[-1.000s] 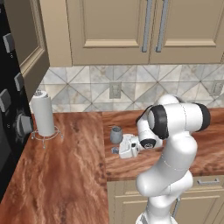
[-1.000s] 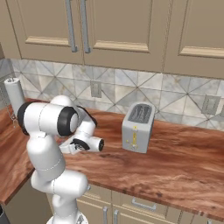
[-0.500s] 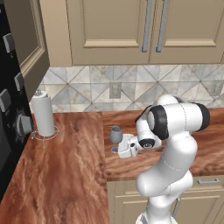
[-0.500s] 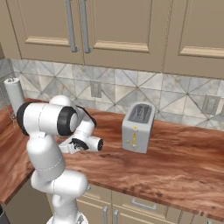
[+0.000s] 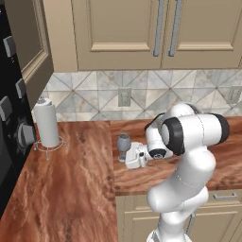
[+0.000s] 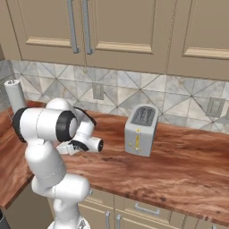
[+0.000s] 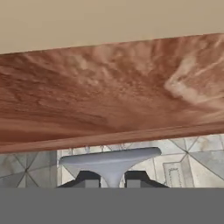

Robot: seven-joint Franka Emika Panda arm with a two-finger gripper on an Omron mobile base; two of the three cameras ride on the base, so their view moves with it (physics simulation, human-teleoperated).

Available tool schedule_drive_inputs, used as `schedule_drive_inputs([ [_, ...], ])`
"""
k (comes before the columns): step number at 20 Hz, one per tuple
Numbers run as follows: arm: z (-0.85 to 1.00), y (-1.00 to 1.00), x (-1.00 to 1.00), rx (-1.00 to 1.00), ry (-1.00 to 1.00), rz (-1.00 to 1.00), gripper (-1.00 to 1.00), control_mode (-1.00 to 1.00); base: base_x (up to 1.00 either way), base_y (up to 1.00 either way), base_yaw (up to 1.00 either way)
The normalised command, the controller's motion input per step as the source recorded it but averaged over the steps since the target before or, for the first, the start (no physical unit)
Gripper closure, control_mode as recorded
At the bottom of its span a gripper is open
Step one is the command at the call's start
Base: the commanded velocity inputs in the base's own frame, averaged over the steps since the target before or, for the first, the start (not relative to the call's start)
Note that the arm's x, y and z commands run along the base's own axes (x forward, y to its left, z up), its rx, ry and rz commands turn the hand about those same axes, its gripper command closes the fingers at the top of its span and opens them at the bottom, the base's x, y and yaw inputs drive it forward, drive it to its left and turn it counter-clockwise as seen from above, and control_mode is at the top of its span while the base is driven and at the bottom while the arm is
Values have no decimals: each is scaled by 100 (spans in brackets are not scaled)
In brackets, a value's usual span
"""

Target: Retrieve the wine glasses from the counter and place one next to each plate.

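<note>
The gripper (image 7: 112,178) is nearly closed, its two finger tips flanking the thin stem of a wine glass (image 5: 124,143) that is just above the counter (image 5: 71,189); whether they touch the stem is unclear. In the hand view the glass's bowl is cut off. A paper towel roll (image 5: 47,124) stands well left of the glass; a toaster (image 6: 140,130) sits further right.

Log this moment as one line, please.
phase: lift | gripper: jaws flank glass stem, contact unclear | glass: upright, just above counter
</note>
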Motion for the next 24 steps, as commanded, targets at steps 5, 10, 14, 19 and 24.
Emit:
schedule_drive_inputs([
  [5,79,8,-48,0,-11,0,100,-100,0,0,0],
  [10,92,-10,-79,0,-24,-1,100,-100,0,0,0],
  [14,100,-5,-83,-11,-12,0,100,-100,0,0,0],
  [19,99,-5,-72,-17,1,0,100,-100,0,0,0],
  [24,75,-12,-84,-10,3,0,100,-100,0,0,0],
])
